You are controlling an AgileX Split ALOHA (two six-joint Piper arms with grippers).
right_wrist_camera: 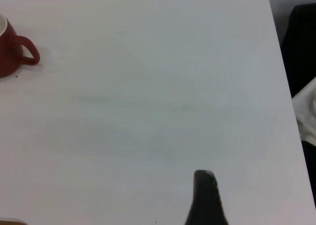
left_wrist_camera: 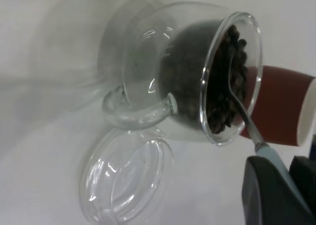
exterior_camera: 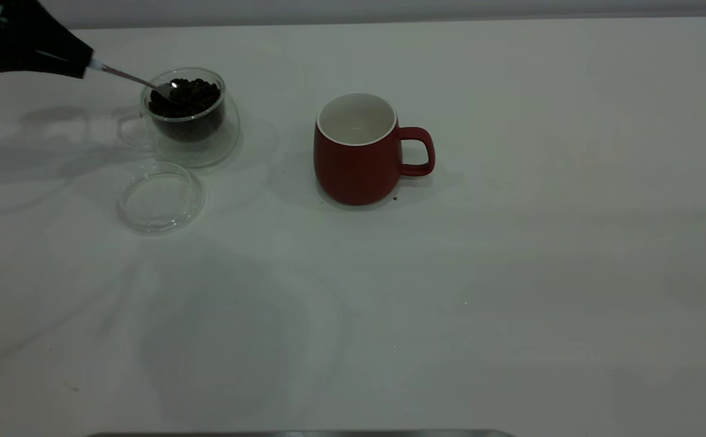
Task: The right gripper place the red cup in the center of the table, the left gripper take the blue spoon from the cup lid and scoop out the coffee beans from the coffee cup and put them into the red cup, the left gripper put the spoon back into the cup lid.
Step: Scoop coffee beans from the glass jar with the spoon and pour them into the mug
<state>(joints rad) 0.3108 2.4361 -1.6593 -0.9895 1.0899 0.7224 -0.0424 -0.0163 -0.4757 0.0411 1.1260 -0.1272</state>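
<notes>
Blue spoon [exterior_camera: 124,75], small metal teaspoon with a pale blue-white handle, has its bowl down in the dark brown coffee beans [exterior_camera: 185,96]!
Black left gripper [exterior_camera: 77,62], clamped on the handle, sits at ten o'clock on the white table [exterior_camera: 511,273], reaching into the clear double-walled glass coffee cup [exterior_camera: 189,118]. Round clear glass cup lid [exterior_camera: 160,197] lies bare just at the cup's six o'clock. Dark-red ceramic red cup [exterior_camera: 358,149] stands mid-table, handle at three o'clock. Right gripper [right_wrist_camera: 205,198] is well off from it; it is open.
</notes>
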